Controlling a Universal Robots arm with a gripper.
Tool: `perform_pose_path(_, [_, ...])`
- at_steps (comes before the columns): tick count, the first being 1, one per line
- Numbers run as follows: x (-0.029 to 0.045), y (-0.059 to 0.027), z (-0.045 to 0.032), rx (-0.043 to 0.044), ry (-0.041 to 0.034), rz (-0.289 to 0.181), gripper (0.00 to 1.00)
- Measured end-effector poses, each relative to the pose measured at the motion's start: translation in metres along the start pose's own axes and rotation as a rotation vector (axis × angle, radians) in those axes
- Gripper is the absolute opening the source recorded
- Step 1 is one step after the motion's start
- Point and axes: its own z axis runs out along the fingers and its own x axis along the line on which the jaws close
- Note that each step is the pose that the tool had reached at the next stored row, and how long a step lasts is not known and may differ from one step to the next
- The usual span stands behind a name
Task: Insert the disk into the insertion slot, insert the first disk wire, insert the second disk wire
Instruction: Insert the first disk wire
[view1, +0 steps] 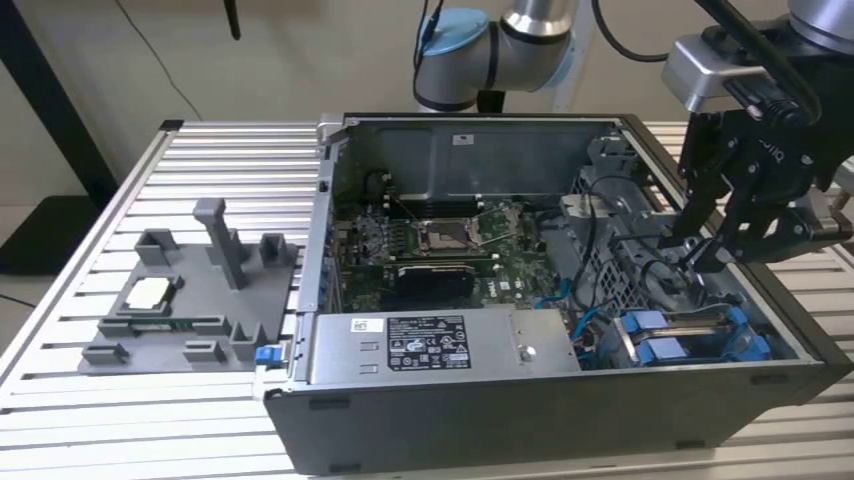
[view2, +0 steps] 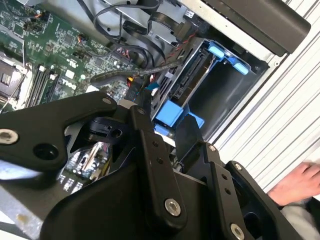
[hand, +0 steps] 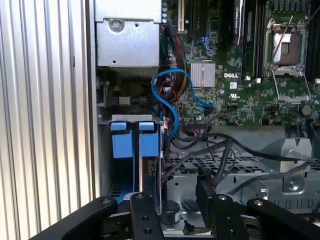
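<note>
Jaws of the gripper (view1: 697, 252) stand apart with nothing between them, hanging over the open computer case (view1: 534, 420). Just below them, a little toward the case's front wall, lies the insertion slot (view1: 651, 328), its blue tabs (hand: 135, 142) turned up toward the jaws. I judge its long axis runs along the case's side wall; whether the disk already sits inside, I cannot tell.

Silver-blue arm (view1: 518, 42), black screwed end effector (view1: 705, 250)

Soft, even indoor light; shadowed computer case (view1: 534, 420) interior; mild blur in wrist-view foregrounds
</note>
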Motion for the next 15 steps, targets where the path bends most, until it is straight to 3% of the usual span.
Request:
perform_pose_path(10, [-0.0274, 0.0035, 0.0024, 0.0001, -0.0057, 0.000, 0.46])
perform_pose_path(15, [-0.0312, 0.0040, 0.0030, 0.0000, -0.0080, 0.000, 0.46])
